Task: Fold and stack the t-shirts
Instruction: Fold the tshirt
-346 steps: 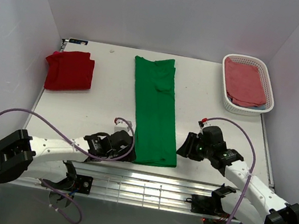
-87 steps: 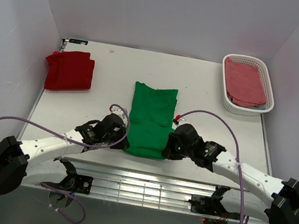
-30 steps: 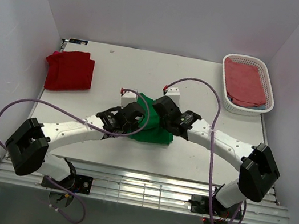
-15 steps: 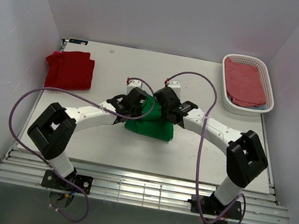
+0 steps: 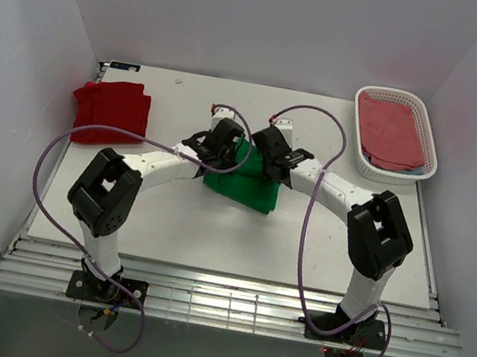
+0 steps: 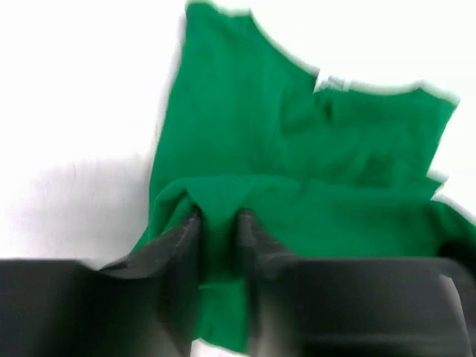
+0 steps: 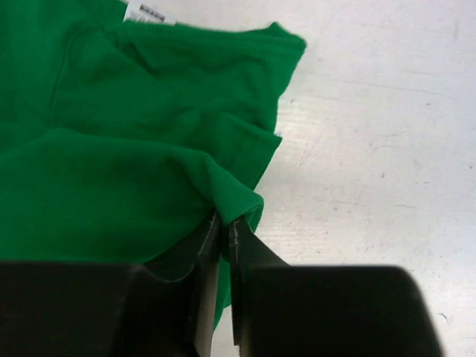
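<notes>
Pinching the doubled-over green t-shirt (image 5: 249,194) mid-desk with the left gripper (image 6: 219,223) and right gripper (image 7: 223,227), each squeezed nearly closed on a tuck of cloth, risking a skewed, bunched fold through either pinch slipping, well apart from the red t-shirt (image 5: 110,111) at the far-left corner.

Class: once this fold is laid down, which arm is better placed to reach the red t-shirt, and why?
Probably left: the red t-shirt lies far left, nearer the left gripper; the right gripper would have to cross the green t-shirt both now pinch.
</notes>
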